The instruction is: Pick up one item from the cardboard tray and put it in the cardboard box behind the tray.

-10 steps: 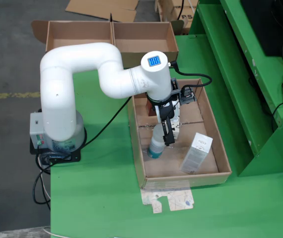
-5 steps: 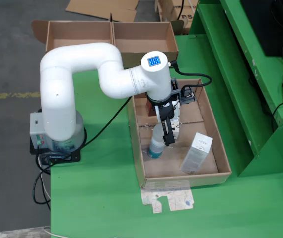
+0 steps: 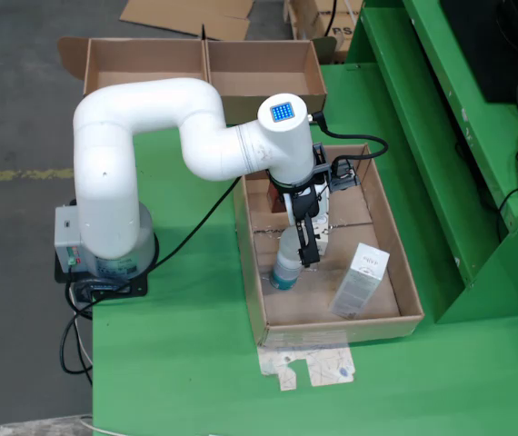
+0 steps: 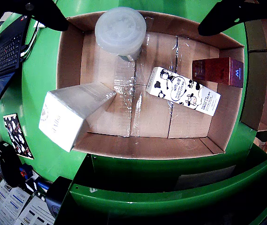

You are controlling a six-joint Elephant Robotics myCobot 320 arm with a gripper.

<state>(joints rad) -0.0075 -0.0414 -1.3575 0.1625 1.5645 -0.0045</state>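
A cardboard tray (image 3: 404, 289) lies on the green table. In the wrist view it holds a bottle with a round white cap (image 4: 120, 30), a white carton (image 4: 70, 112) standing in one corner, a flat cow-print box (image 4: 182, 90) and a dark red box (image 4: 218, 71). My gripper (image 3: 306, 243) hangs over the tray beside the bottle (image 3: 286, 265). In the wrist view the gripper (image 4: 132, 26) is open; its black fingers (image 4: 44, 14) stand wide on either side of the cap, apart from it. The white carton (image 3: 361, 280) also shows in the fixed view.
A two-compartment cardboard box (image 3: 204, 77) stands behind the tray at the table's far edge. A green frame (image 3: 441, 136) rises to the right of the tray. The arm's base (image 3: 104, 254) sits on the left, with a black cable on the table.
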